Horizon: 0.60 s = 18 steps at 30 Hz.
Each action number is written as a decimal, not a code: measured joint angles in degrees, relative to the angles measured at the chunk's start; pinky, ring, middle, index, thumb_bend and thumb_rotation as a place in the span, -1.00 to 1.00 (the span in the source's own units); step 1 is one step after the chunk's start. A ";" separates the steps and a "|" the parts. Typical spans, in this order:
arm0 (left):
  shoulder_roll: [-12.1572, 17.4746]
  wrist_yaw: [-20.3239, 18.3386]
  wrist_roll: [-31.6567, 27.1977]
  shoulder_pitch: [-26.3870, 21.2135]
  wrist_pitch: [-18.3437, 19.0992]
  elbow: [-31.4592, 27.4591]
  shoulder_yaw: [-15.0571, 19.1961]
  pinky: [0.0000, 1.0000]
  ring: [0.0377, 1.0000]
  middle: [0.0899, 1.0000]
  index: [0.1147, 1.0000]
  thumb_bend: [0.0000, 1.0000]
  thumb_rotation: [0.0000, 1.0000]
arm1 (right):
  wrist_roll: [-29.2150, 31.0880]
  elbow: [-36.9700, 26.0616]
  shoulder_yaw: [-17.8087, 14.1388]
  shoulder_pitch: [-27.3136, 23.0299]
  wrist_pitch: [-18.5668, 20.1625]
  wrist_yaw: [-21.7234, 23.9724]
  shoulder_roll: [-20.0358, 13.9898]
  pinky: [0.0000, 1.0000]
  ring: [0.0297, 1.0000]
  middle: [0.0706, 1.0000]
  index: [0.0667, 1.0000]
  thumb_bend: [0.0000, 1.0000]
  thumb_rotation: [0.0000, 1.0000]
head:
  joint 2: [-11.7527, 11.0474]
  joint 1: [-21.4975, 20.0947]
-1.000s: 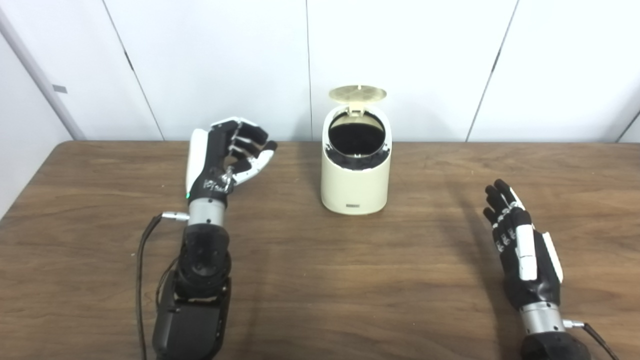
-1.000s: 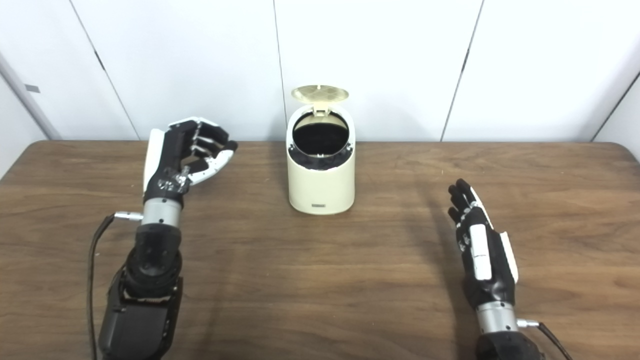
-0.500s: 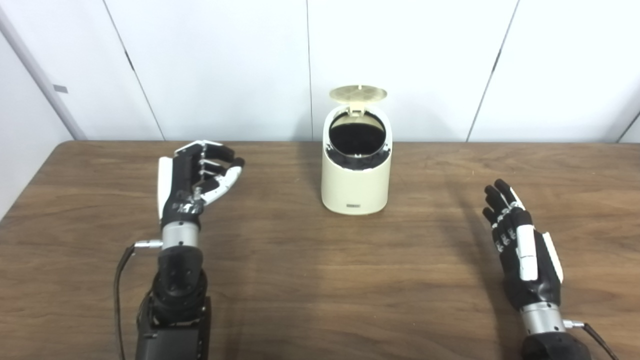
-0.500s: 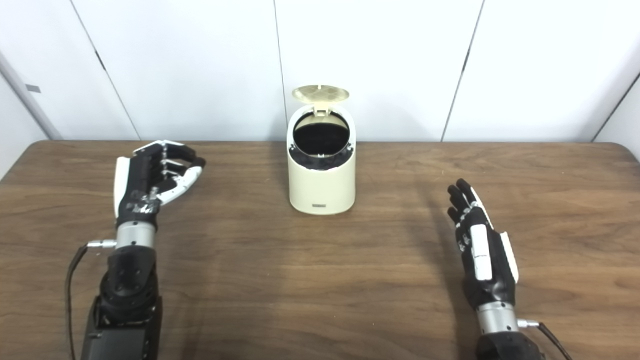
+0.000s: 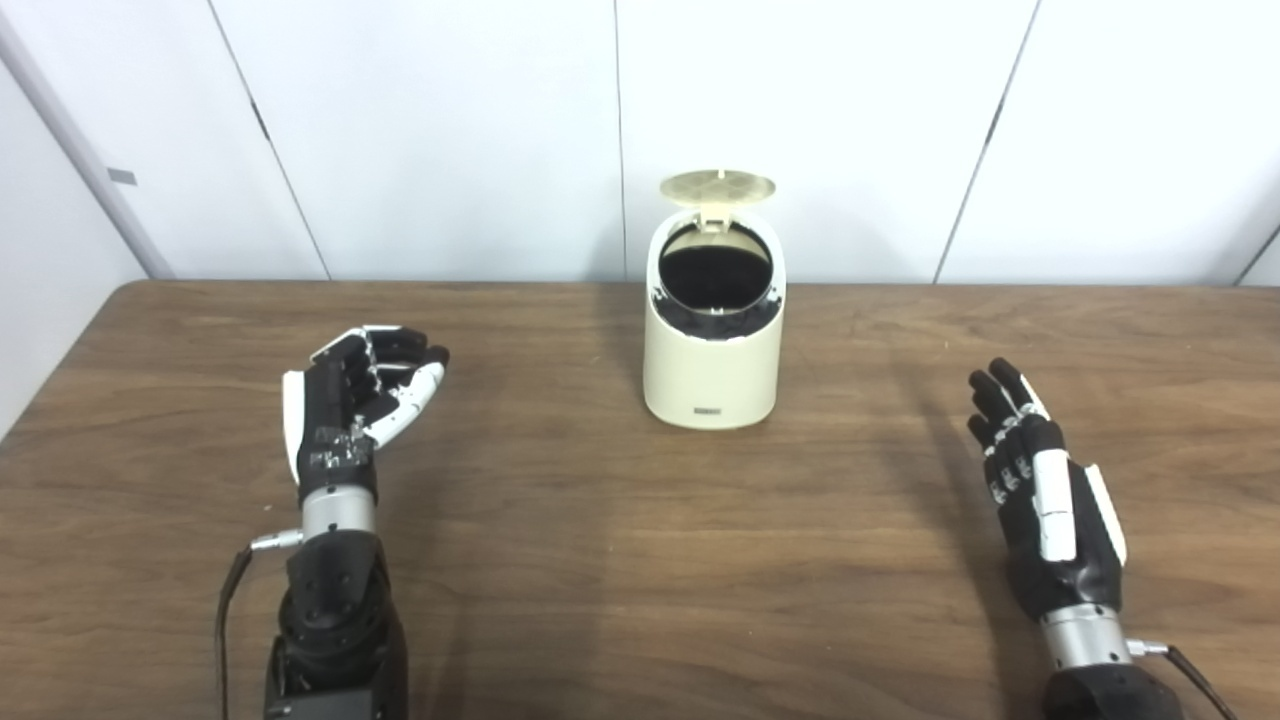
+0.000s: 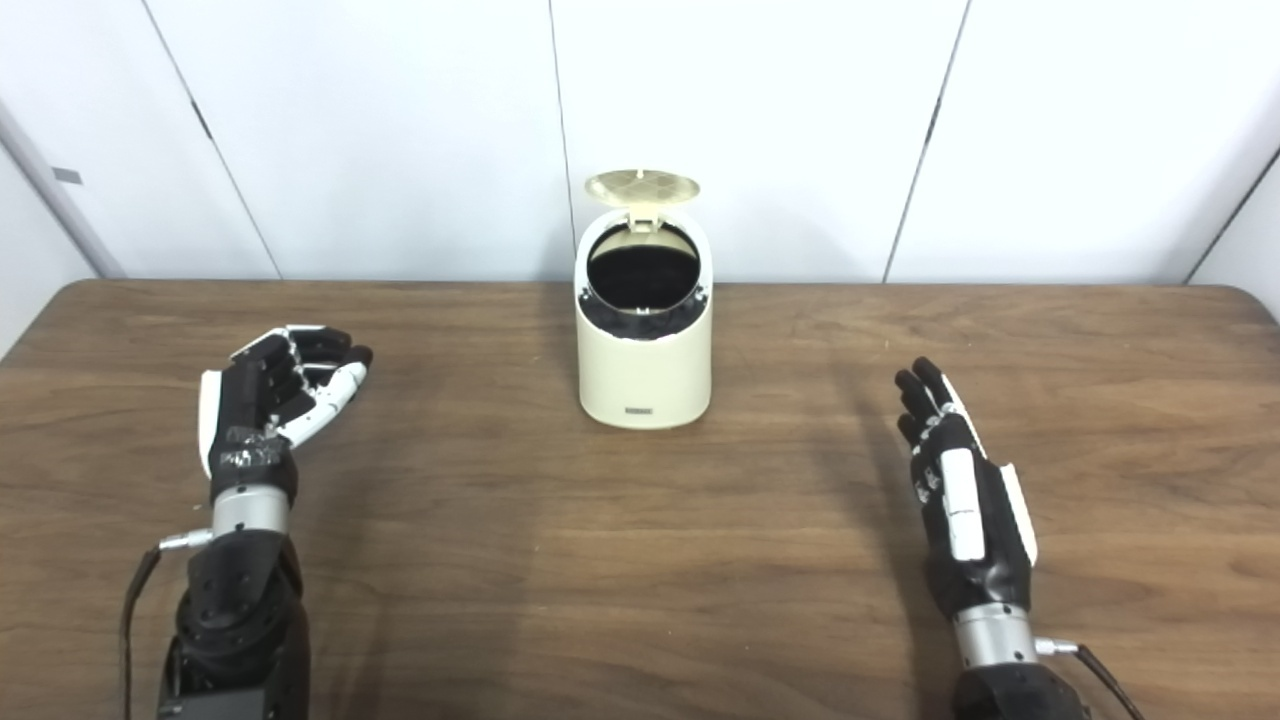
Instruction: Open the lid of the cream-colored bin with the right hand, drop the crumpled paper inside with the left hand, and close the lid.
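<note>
Left hand (image 5: 358, 400), fingers loosely curled and empty, hovers low over the table (image 5: 620, 560), well left of the cream-colored bin (image 5: 711, 345); its lid (image 5: 717, 185) stands open, no crumpled paper is visible, so closing likely falls to the spread, empty right hand (image 5: 1040, 510).

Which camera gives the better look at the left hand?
The left eye view: the left hand sits further from the frame edge, with about as much forearm visible. The right eye view shows it too, nearer the left edge.
</note>
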 measured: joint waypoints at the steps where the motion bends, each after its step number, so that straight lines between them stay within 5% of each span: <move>1: 0.00 0.00 -0.45 0.29 -0.13 0.17 0.13 -0.08 -0.18 -0.06 -0.18 0.01 -1.00 | 0.02 0.00 0.00 0.00 0.02 0.00 0.00 0.95 0.93 0.81 0.84 0.10 0.76 | 0.09 0.00; 4: 0.00 0.01 -1.95 1.30 -0.64 1.13 0.61 -0.11 -0.19 -0.04 -0.18 0.00 -1.00 | -0.06 0.00 0.04 0.02 -0.02 0.00 -0.04 0.93 0.92 0.81 0.84 0.07 0.81 | 0.09 0.00; 8: 0.00 -0.31 -4.47 1.95 -1.54 1.61 1.08 0.25 -0.02 -0.10 -0.18 0.00 -1.00 | -0.20 0.00 0.01 0.12 -0.02 0.00 -0.12 0.92 0.92 0.80 0.83 0.08 0.78 | 0.18 -0.09; 12: -0.06 -3.01 -11.44 2.20 -3.80 1.77 1.80 0.14 0.23 -0.02 -0.19 0.03 -1.00 | -0.01 -0.02 -0.01 0.12 -0.01 0.02 -0.13 0.95 0.93 0.81 0.84 0.07 0.77 | 0.26 -0.09; 14: -0.06 -4.00 -13.63 2.66 -4.89 1.90 1.69 0.32 0.43 0.34 -0.15 0.03 -0.90 | 0.24 -0.04 -0.07 0.12 0.03 0.02 -0.13 0.94 0.92 0.81 0.83 0.07 0.75 | 0.44 -0.18; 15: 0.06 -5.08 -14.60 3.05 -5.71 2.21 1.52 0.40 0.53 0.47 0.17 0.20 -0.80 | 0.27 -0.06 -0.08 0.12 0.08 0.01 -0.12 0.95 0.93 0.81 0.83 0.06 0.75 | 0.44 -0.18; 18: 0.85 -7.65 -16.29 4.36 -7.58 3.65 0.76 0.59 0.69 0.67 0.55 0.23 -0.48 | 0.22 -0.08 -0.06 0.13 0.15 0.01 -0.13 0.93 0.92 0.81 0.84 0.05 0.79 | 0.44 -0.18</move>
